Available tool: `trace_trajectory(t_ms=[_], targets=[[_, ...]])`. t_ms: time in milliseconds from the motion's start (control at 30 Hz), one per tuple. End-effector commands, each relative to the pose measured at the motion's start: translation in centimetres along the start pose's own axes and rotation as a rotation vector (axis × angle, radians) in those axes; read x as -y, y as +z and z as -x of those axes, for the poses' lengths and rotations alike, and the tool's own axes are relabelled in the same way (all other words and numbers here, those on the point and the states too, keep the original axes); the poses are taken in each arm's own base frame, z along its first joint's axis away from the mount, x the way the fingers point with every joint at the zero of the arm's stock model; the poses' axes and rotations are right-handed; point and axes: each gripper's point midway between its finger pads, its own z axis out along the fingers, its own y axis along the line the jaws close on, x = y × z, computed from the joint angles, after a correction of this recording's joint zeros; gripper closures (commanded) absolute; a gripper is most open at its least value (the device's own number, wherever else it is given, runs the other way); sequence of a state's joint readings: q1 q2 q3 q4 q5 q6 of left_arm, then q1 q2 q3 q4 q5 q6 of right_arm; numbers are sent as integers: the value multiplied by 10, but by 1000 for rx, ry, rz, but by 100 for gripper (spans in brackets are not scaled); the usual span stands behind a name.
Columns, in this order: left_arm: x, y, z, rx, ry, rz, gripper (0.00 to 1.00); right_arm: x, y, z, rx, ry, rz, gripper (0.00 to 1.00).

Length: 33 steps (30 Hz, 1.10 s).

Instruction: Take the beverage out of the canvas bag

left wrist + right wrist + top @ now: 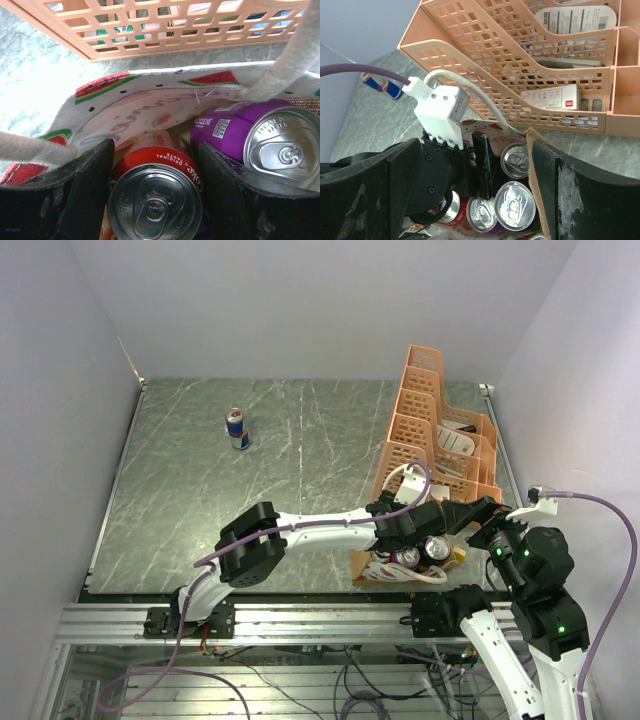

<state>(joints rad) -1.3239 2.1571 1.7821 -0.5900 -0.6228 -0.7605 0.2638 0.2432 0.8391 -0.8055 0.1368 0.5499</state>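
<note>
From above, the canvas bag [366, 566] sits at the near right of the tabletop [300, 460], just beside the orange rack [440, 430]. The left gripper [408, 545] is inside the bag's mouth and the right gripper [478, 520] is at its right side. A blue can [238, 428] stands well apart. The two grippers are crowded together, so a careless lift could knock one against the other.

In the left wrist view, the fingers [65, 200] straddle the red can [155, 200] deep in the bag. No gap shows on either side, but it cannot be told whether they are squeezing yet. A purple can [270, 140] sits against the outside of one finger, and a white handle [295, 55] crosses overhead. A weak pinch could let the red can slip. The purple can may be dragged up too, or the handle may snag the wrist.

In the right wrist view, the right gripper is spread wide and pinches nothing. The bag's tan rim [534, 165] lies along the inner face of one finger. With the soft bag unheld, it could probably rise or tip along with the can.
</note>
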Motion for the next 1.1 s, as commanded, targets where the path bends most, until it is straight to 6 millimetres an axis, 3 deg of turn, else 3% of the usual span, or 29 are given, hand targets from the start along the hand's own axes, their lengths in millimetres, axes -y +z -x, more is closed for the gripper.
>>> trace_trajectory(t_ms=[0, 267, 667, 1067], targets=[[1, -9, 0, -20, 62, -15, 31, -6, -1, 7, 25, 9, 23, 8], [6, -38, 39, 59, 28, -79, 53, -5, -1, 7, 26, 9, 22, 8], [3, -89, 85, 138, -1, -157, 75, -5, -1, 7, 28, 9, 21, 8], [-28, -160, 127, 223, -28, -229, 93, -5, 0, 7, 24, 6, 21, 8]])
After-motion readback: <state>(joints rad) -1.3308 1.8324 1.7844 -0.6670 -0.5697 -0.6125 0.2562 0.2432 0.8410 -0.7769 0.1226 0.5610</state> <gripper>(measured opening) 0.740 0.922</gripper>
